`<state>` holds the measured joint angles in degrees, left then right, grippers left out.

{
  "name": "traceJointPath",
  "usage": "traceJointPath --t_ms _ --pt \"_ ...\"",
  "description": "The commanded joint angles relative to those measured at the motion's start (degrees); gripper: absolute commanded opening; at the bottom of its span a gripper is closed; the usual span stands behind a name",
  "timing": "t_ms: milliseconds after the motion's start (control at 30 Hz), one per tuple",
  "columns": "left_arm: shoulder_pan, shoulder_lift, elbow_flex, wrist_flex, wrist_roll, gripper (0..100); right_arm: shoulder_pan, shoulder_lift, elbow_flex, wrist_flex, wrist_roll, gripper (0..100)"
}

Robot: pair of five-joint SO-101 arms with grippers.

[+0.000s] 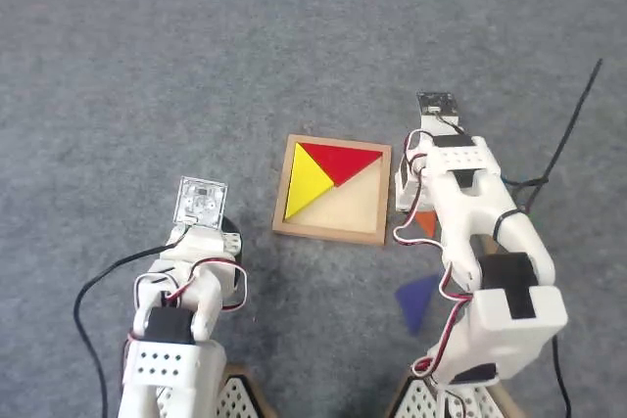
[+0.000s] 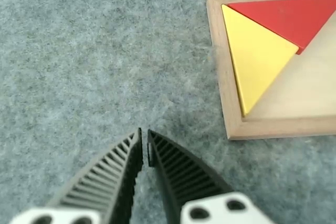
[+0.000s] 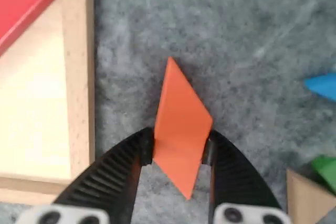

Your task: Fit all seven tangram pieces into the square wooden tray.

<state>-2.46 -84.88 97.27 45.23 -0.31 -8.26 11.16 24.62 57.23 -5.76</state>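
Note:
The square wooden tray (image 1: 376, 235) lies mid-table with a red triangle (image 1: 340, 161) and a yellow triangle (image 1: 305, 183) in it; its near-right half is bare. Just right of the tray, my right gripper (image 3: 177, 149) is shut on an orange parallelogram (image 3: 181, 127), which lies flat between the jaws beside the tray's outer rim (image 3: 80, 77). A sliver of the orange piece (image 1: 426, 225) peeks out under the right arm. My left gripper (image 2: 145, 139) is shut on nothing, over bare carpet to the near left of the tray (image 2: 223, 85).
A purple triangle (image 1: 418, 299) lies on the carpet near the right arm's base. Blue (image 3: 322, 85), green (image 3: 324, 169) and tan (image 3: 307, 200) pieces sit to the right of the orange one. Cables trail from both arms. Grey carpet covers the table.

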Motion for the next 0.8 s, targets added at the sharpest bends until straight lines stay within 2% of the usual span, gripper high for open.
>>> traceJointPath --t_ms 0,167,333,633,767 --pt "-0.3 -0.8 -0.5 0.4 0.4 2 1.4 1.4 -5.3 -1.2 2.8 13.2" --pt "-0.3 -0.8 -0.5 0.4 0.4 2 1.4 4.3 -6.9 -0.8 9.0 14.7" --pt "-0.3 -0.8 -0.5 0.4 0.4 2 1.5 3.4 -8.8 5.0 11.2 28.9" --pt "-0.3 -0.8 -0.5 0.4 0.4 2 1.5 2.9 -9.1 6.0 17.0 29.6" --pt "-0.3 -0.8 -0.5 0.4 0.4 2 1.5 2.4 -9.2 6.0 16.4 29.6"
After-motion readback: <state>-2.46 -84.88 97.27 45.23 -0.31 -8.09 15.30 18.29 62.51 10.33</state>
